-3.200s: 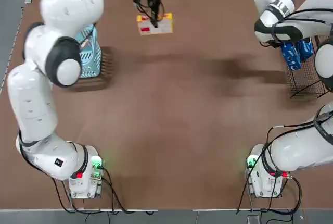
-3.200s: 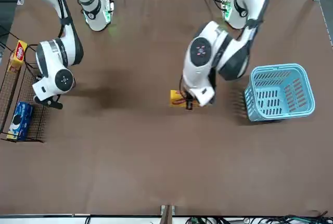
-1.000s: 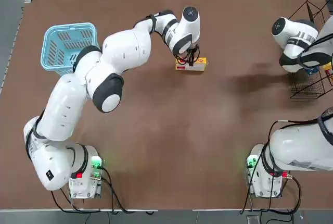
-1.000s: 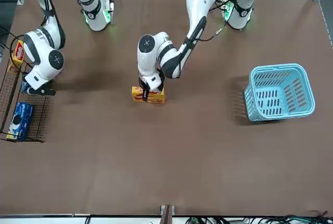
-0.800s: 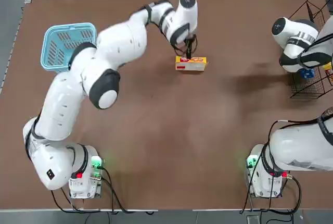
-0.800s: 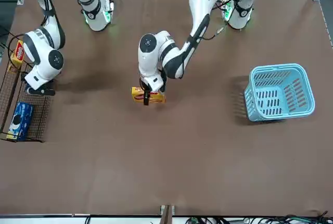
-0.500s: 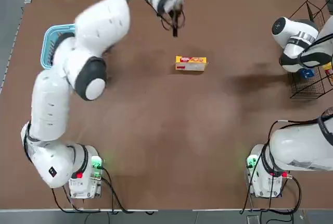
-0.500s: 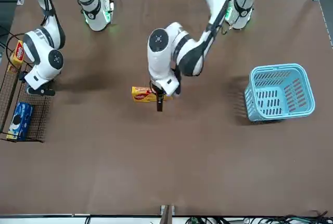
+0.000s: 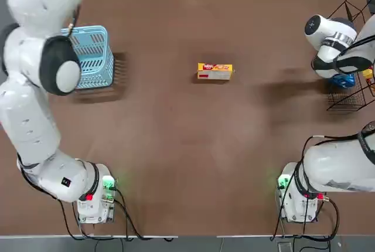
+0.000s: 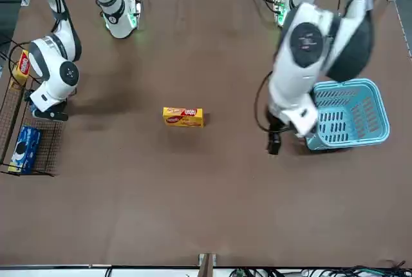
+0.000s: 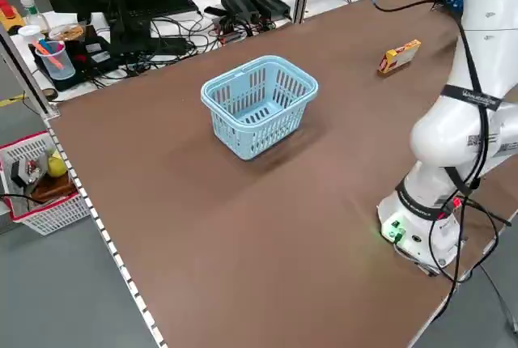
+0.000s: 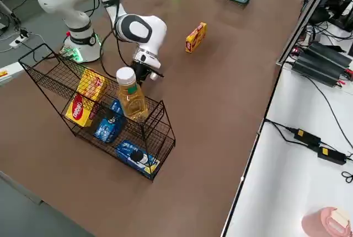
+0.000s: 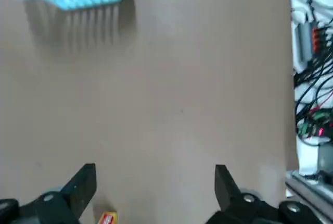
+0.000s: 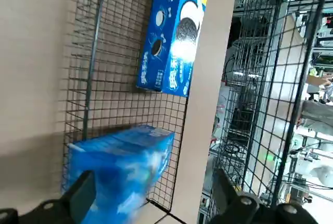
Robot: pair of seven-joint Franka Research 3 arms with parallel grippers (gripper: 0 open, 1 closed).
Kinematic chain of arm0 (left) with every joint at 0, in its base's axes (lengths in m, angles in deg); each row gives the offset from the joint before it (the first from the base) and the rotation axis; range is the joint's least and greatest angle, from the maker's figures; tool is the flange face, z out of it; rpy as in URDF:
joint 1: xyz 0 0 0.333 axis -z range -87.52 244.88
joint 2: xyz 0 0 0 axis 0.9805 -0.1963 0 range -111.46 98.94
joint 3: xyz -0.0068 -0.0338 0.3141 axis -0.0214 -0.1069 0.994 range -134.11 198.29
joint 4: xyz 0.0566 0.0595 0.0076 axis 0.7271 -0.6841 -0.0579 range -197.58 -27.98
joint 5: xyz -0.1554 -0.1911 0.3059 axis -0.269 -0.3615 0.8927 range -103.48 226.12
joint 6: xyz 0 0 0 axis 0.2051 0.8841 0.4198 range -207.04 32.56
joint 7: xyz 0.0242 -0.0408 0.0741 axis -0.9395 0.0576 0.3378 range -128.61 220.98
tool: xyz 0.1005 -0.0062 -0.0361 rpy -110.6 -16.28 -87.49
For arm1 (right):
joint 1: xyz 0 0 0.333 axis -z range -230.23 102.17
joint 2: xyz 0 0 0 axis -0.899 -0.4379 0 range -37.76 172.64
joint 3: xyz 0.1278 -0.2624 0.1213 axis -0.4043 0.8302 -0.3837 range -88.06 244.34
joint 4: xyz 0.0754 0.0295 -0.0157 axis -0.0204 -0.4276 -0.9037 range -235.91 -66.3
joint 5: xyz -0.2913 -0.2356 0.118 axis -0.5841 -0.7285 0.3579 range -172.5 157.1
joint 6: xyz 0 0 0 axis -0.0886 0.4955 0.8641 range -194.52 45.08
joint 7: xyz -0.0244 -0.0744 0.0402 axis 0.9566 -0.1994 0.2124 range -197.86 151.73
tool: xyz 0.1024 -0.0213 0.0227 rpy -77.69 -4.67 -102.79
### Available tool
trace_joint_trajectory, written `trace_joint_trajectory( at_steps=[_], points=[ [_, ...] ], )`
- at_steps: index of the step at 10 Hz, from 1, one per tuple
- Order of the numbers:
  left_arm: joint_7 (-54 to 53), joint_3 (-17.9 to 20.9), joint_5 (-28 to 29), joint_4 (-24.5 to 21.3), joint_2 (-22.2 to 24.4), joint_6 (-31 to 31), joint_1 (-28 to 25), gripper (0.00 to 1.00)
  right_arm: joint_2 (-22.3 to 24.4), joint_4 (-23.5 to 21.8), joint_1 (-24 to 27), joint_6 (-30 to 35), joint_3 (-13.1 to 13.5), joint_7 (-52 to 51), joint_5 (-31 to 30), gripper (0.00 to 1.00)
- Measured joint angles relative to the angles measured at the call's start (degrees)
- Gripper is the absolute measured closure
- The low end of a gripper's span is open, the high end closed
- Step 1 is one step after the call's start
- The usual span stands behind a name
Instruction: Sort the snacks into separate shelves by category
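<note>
One yellow box (image 9: 215, 71) lies alone in the middle of the table, also seen from across (image 10: 183, 116). My left gripper (image 10: 273, 147) hangs open and empty high over the table beside the basket, well away from that box; its wrist view (image 13: 154, 182) shows bare table between the fingers. My right gripper (image 14: 153, 182) stands open at the black wire shelves (image 12: 160, 121), with a blue packet (image 14: 119, 161) lying on the mesh just ahead of its fingers. Another blue packet (image 14: 174, 31) lies farther in. Yellow boxes (image 12: 83, 102) sit on the upper tier.
A light blue plastic basket (image 9: 94, 58) stands at the table's left side. A bottle of yellow liquid (image 12: 130, 93) stands on top of the rack. Cables and power bricks (image 12: 322, 63) line the bench past the table's far edge.
My left gripper opened, left the yellow box on the table and rose, swinging toward the basket. My right gripper opened at the rack.
</note>
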Motion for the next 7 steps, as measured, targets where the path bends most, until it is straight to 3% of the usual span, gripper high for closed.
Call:
trace_joint_trajectory(
  at_steps=[3, 7],
  points=[
    [-16.19, -0.08, -0.11, -6.7, 5.92, 0.77, -7.92, 0.0, 0.19, 1.45, -5.29, -0.22, -0.42, 0.6, 10.9, 0.01],
    [-48.26, -0.66, -1.65, -11.9, 11.51, 5.84, -18.39, 0.0, 0.99, 7.99, -17.64, -0.46, -0.98, 2.04, 38.23, 0.01]
  ],
)
